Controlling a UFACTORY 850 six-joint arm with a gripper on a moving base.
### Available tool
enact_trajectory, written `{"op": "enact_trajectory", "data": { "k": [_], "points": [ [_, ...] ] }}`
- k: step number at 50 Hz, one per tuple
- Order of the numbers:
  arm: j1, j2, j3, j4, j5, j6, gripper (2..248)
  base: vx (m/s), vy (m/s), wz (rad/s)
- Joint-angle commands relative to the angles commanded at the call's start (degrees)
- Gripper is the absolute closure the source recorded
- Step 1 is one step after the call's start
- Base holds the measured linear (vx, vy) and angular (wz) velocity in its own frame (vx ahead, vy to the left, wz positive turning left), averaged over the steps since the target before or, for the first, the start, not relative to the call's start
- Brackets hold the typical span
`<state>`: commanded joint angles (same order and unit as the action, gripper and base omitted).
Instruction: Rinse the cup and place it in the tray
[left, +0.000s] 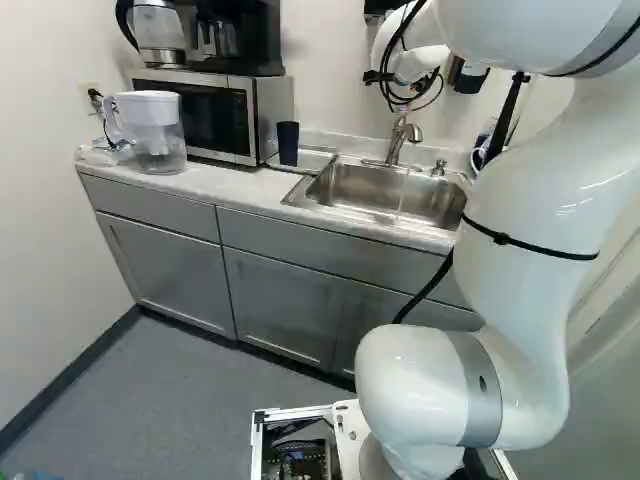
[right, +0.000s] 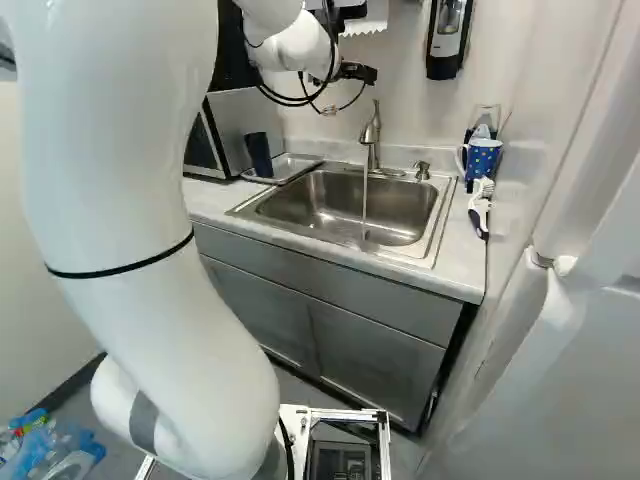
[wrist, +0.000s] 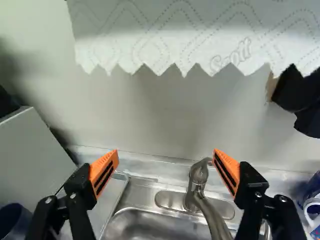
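My gripper is raised above the back of the sink, facing the wall. In the wrist view the gripper is open, its orange pads wide apart with nothing between them. A dark blue cup stands on the metal tray between microwave and sink; the wrist view shows this cup off beside one finger. A patterned blue mug stands right of the sink. The faucet runs a thin stream of water into the steel sink.
A paper towel hangs ahead of and above the fingers. The microwave, with a coffee machine on it, and a water pitcher stand left along the counter. A soap dispenser is on the wall; a brush lies at the counter's right.
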<state>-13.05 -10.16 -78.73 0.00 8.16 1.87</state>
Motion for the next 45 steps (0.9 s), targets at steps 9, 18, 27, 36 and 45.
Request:
{"op": "enact_trajectory", "data": {
  "k": [9,18,27,36,45],
  "points": [
    [-0.8,-2.0,-2.2,0.0,0.0,0.0,3,0.0,0.0,0.0],
    [-0.7,-3.3,-3.6,0.0,-0.3,0.0,3,0.0,0.0,0.0],
    [-0.7,-3.3,-3.7,0.0,-1.9,0.0,3,0.0,0.0,0.0],
    [-0.7,-3.3,-3.7,0.0,-3.7,0.0,3,0.0,0.0,0.0],
    [-0.7,-3.6,-3.9,0.0,-3.9,0.0,3,0.0,0.0,0.0]
  ]
}}
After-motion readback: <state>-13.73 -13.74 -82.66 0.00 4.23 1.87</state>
